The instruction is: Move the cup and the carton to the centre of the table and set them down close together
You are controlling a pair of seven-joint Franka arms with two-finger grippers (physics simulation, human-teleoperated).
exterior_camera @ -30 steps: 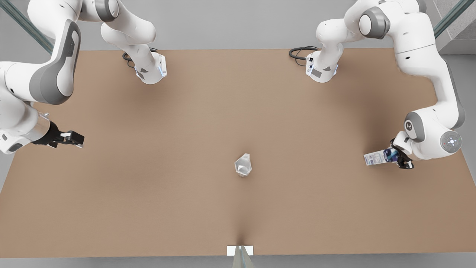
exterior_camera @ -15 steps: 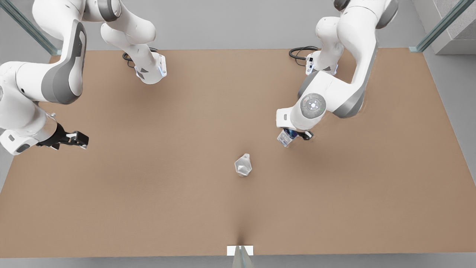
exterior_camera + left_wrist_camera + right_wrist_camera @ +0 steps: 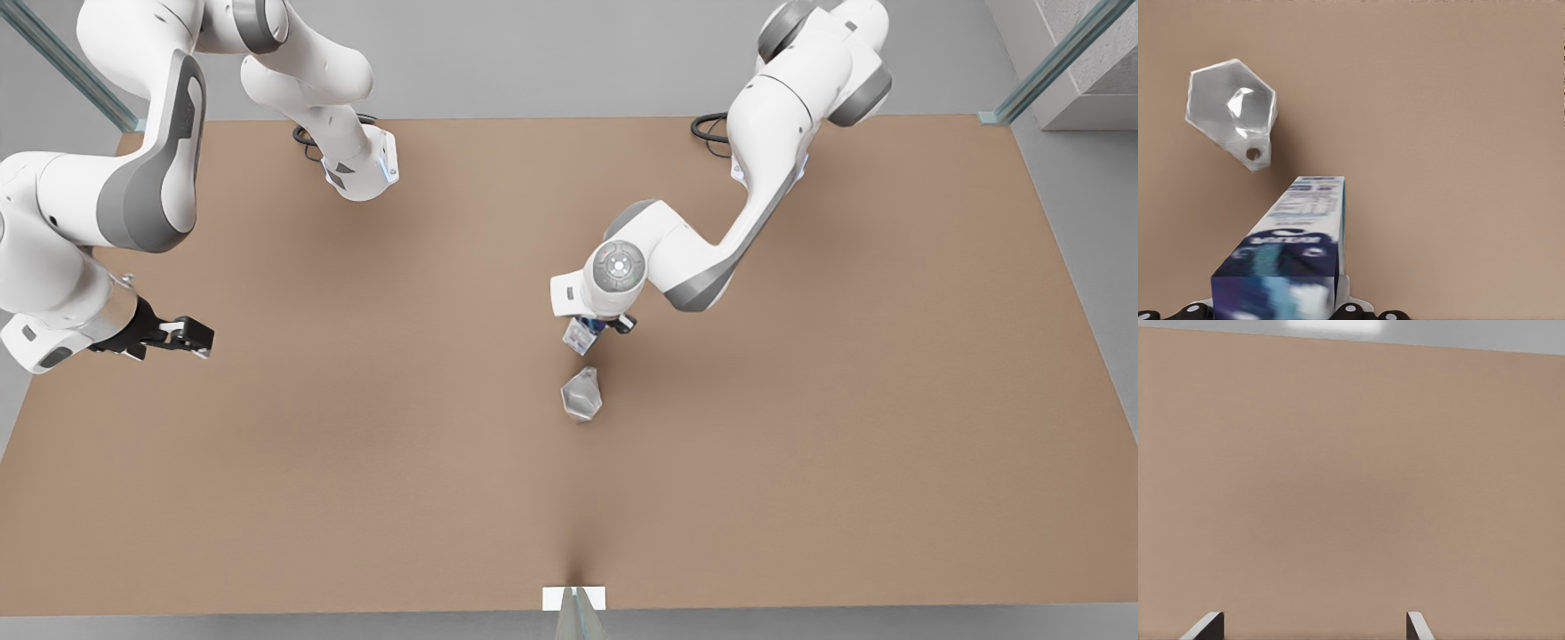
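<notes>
Two fingers of the left gripper (image 3: 594, 330) pinch the carton (image 3: 578, 334) at its dark end, hanging it just above the table (image 3: 800, 444), right beside the cup (image 3: 581, 395) at the middle. Careful: lowered crooked, its free end could clip that light cup and knock it away. The right gripper (image 3: 182, 336) waits, fingers spread, at the front view's left.
</notes>
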